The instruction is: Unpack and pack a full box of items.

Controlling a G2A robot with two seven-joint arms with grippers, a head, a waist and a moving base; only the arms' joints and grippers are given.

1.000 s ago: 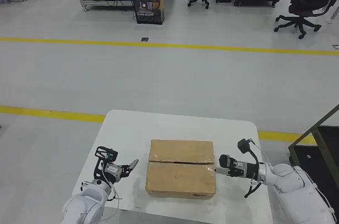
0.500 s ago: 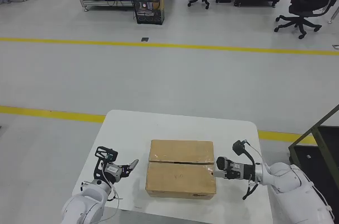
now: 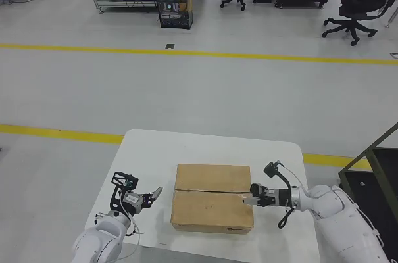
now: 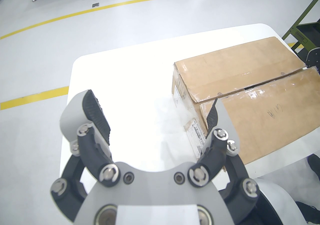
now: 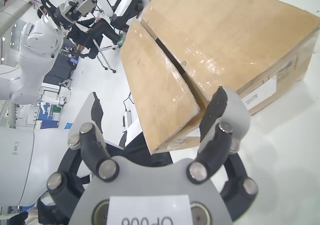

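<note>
A brown cardboard box (image 3: 213,204) lies in the middle of the white table (image 3: 152,151), its two top flaps nearly closed, with the tape cut and a dark gap along the seam (image 3: 212,191). My right gripper (image 3: 248,200) is at the box's right end by the seam, open, its fingers on either side of the near flap's corner (image 5: 175,120), which is lifted a little off the box (image 5: 225,30). The left gripper (image 3: 152,194) hangs open a short way left of the box, with nothing between its fingers (image 4: 96,113). The box (image 4: 250,90) shows labels on its left end.
A dark green metal cart (image 3: 383,164) stands just off the table's right side. Bare table surface lies behind the box and to its left. Yellow floor lines and an office chair (image 3: 353,16) are far off.
My right gripper has moved left, from beside the box to its right end at the seam. The left arm and the box have stayed put.
</note>
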